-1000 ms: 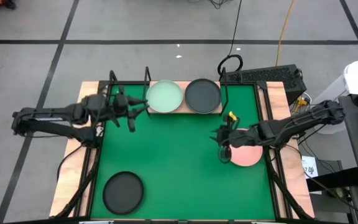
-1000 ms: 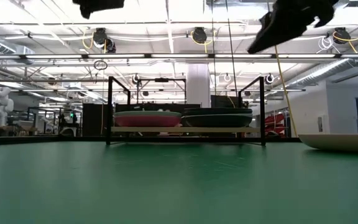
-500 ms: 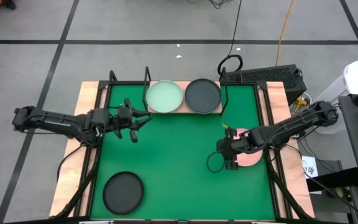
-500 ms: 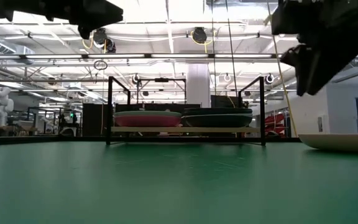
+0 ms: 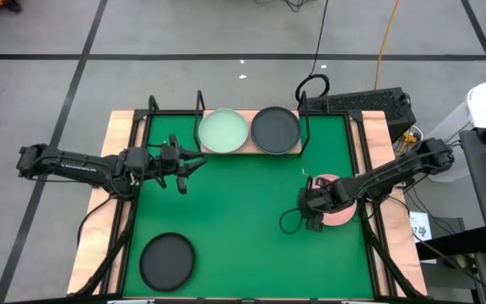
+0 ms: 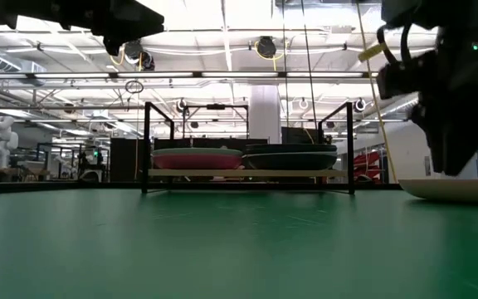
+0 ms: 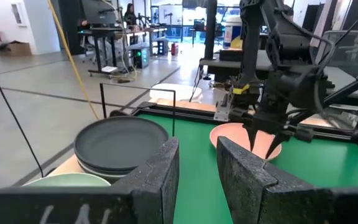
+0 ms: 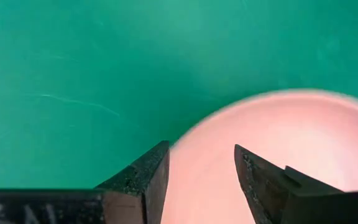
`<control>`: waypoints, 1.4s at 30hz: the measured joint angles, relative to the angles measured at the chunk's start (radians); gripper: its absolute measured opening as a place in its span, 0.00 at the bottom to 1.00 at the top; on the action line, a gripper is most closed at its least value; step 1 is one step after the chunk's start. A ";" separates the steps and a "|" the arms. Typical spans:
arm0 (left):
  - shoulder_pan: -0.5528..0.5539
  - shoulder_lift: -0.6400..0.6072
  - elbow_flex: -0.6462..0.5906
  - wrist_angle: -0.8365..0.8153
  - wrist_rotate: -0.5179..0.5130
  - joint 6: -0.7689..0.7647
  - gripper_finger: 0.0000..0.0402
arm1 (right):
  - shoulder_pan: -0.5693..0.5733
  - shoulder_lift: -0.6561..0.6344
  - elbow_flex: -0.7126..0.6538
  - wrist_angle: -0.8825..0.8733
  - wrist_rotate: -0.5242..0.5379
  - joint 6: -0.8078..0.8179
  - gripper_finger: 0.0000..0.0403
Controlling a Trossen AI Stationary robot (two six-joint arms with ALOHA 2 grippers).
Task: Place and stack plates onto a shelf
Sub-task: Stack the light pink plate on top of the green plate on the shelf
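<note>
The light pink plate (image 5: 339, 213) lies on the green mat at the right. My right gripper (image 8: 197, 167) points down just above the plate's left rim (image 8: 194, 140), open, one finger over the plate and one over the mat. My left gripper (image 7: 197, 163) hangs level and open in front of the shelf (image 5: 251, 150), holding nothing. The shelf carries a mint-green plate (image 5: 224, 131) on a magenta plate (image 6: 196, 158), and beside them a stack of dark grey plates (image 5: 275, 128). Another dark grey plate (image 5: 167, 260) lies at the mat's near left.
Thin black rod uprights (image 6: 146, 145) rise at the shelf's ends. Wooden borders (image 5: 388, 236) frame the mat. A keyboard (image 5: 361, 103) and cables lie behind the table's far right corner. Bare mat spreads across the middle.
My right gripper has come down over the pink plate's left rim and tipped from slanting to pointing almost straight down. My left gripper has sunk a little and drawn back from the shelf toward the near edge, then kept still.
</note>
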 joint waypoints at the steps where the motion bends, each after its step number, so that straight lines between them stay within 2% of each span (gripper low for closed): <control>1: 0.000 0.000 0.000 0.000 0.000 -0.004 0.28 | 0.000 0.000 -0.011 0.000 0.000 0.028 0.41; 12: 0.000 0.000 0.000 -0.006 0.001 -0.029 0.28 | 0.000 -0.001 -0.068 0.048 -0.024 0.069 0.40; 18: 0.000 0.000 0.000 -0.006 0.001 -0.029 0.28 | -0.007 -0.023 -0.036 0.011 -0.023 0.075 0.40; 24: 0.000 0.000 0.002 -0.037 0.001 -0.013 0.28 | -0.009 -0.027 0.000 0.059 -0.036 0.100 0.40; 35: 0.000 0.000 0.002 -0.044 0.001 -0.027 0.28 | 0.003 0.092 -0.019 0.041 -0.051 0.131 0.39; 38: 0.000 0.000 0.002 -0.052 0.001 -0.029 0.28 | 0.003 0.119 -0.020 0.011 -0.051 0.137 0.35; 42: 0.000 0.000 0.002 -0.113 0.019 -0.025 0.28 | 0.003 0.121 -0.020 -0.013 -0.077 0.137 0.19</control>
